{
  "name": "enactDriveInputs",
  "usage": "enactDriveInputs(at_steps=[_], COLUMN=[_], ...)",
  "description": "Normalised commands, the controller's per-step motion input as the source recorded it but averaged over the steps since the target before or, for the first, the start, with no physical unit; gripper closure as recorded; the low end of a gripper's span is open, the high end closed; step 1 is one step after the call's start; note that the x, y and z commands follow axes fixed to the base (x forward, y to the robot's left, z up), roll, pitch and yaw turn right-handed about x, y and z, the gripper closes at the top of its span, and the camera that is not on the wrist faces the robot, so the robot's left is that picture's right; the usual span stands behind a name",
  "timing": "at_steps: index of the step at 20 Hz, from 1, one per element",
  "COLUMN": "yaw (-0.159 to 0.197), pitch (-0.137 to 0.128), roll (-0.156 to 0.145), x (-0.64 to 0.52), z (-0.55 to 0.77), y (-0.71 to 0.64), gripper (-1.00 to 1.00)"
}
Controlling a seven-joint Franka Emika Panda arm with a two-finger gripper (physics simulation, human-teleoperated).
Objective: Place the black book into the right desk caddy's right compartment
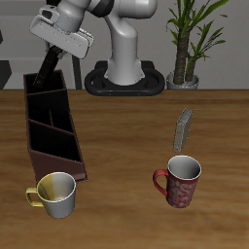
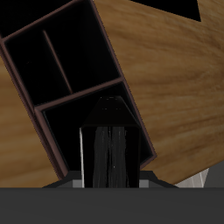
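Table [image 1: 126, 126]: wood. Caddy [image 1: 51, 131] along its 9 o'clock side. Claw [image 1: 56, 56] above the caddy's far end, clamped on the black book [image 1: 46, 68]; the book hangs tilted below the claw, over the end compartment [image 2: 92, 131].

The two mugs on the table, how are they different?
The red mug is dark red with a speckled look; the yellow mug is greyish-white with a yellow handle. The red mug stands alone on open table in front of the slim grey book, while the yellow mug sits just before the end of the desk caddy. Both stand upright, look empty, and seem about the same size.
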Motion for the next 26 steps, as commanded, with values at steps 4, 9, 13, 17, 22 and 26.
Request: enactDriveInputs(at_steps=[4, 9, 13, 17, 22, 26], yaw=[-0.017, -0.01, 0.008, 0.014, -0.011, 0.001], pitch=[0.032, 0.06, 0.041, 0.038, 0.042, 0.045], roll=[-0.036, -0.005, -0.012, -0.01, -0.03, -0.063], x=[0.15, 0.16, 0.12, 0.16, 0.17, 0.23], z=[-0.18, -0.26, -0.14, -0.18, -0.18, -0.24], y=[-0.14, -0.05, -0.05, -0.08, -0.16, -0.26], gripper=[1.0, 1.0, 1.0, 1.0, 1.0, 1.0])
